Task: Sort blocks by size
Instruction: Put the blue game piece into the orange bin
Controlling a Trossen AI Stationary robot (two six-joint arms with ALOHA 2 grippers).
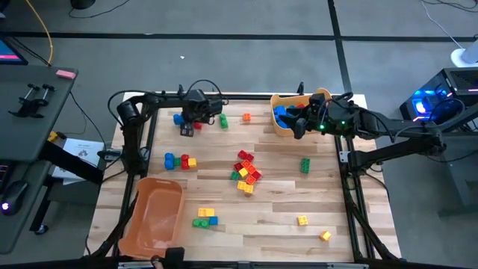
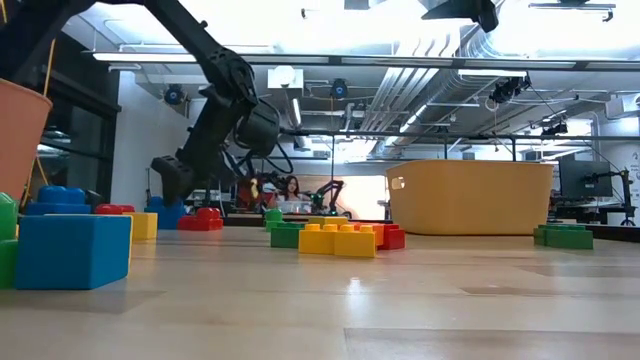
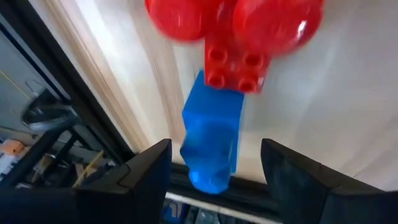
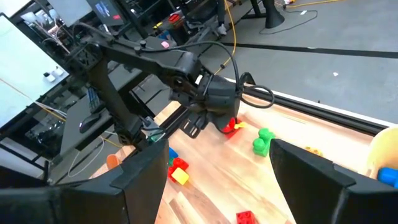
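An empty orange plastic bin [image 1: 153, 217] is seen at the near left corner. Small studded plastic blocks [image 1: 245, 172] are scattered mid-table. At the far edge, the left gripper [image 1: 190, 127] is held low with fingers apart around a blue block [image 3: 212, 146], a red brick [image 3: 236, 62] just beyond. The right gripper [image 1: 299, 123], fingers spread and empty, is poised over the tan bin [image 1: 287, 123] holding blue blocks.

Blocks [image 1: 246, 173]: red, yellow and green in the central cluster; blue, red and yellow in the row [image 1: 178, 161] to its left. Single green block [image 1: 305, 165]; single orange block [image 1: 246, 117]. Far bin tan, near one [image 1: 154, 217] orange. Table [image 1: 284, 209]: light wood-grain planks. Arms black.
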